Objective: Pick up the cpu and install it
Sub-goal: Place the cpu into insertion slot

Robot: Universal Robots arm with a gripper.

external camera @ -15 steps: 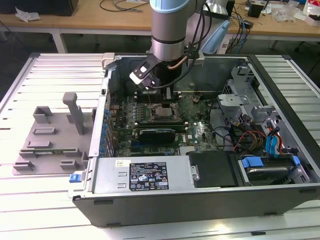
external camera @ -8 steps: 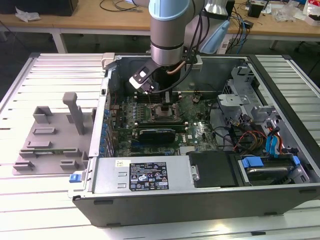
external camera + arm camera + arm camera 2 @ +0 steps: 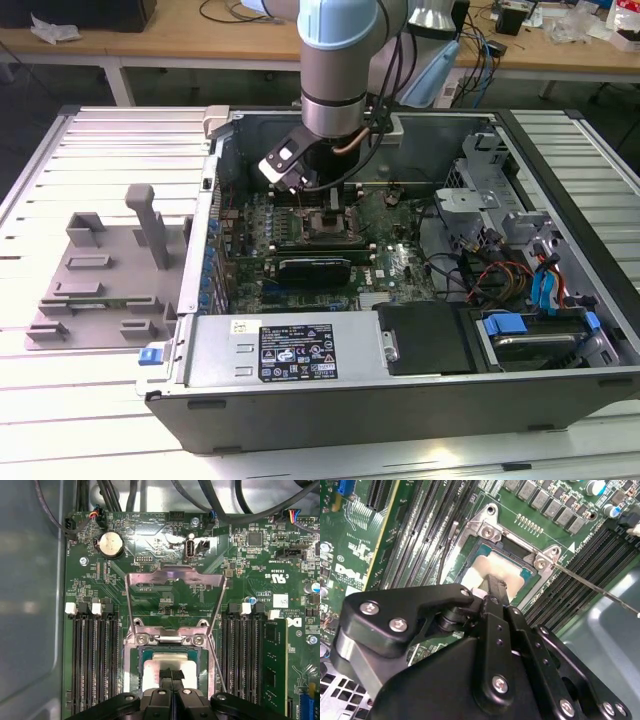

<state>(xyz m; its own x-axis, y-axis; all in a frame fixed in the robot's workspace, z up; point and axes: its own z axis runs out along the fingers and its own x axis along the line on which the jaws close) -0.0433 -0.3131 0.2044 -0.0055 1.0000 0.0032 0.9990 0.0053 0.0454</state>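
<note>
The claw (image 3: 490,587) has its two fingers drawn together with hardly a gap, tips on or just over the cpu (image 3: 495,567); whether they grip anything I cannot tell. The cpu lies inside the socket (image 3: 132,660), so seating looks to be the step in hand. That calls for the chip lying flat and square. Beyond it, the hinged cover (image 3: 175,576) stands open. The arm (image 3: 338,70) reaches straight down into the computer case (image 3: 300,350) on the table (image 3: 100,150).

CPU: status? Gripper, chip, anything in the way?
Black gripper shut, tips at flat silvery-grey square cpu. Cpu lies in motherboard socket. Metal load plate raised, clear.
</note>
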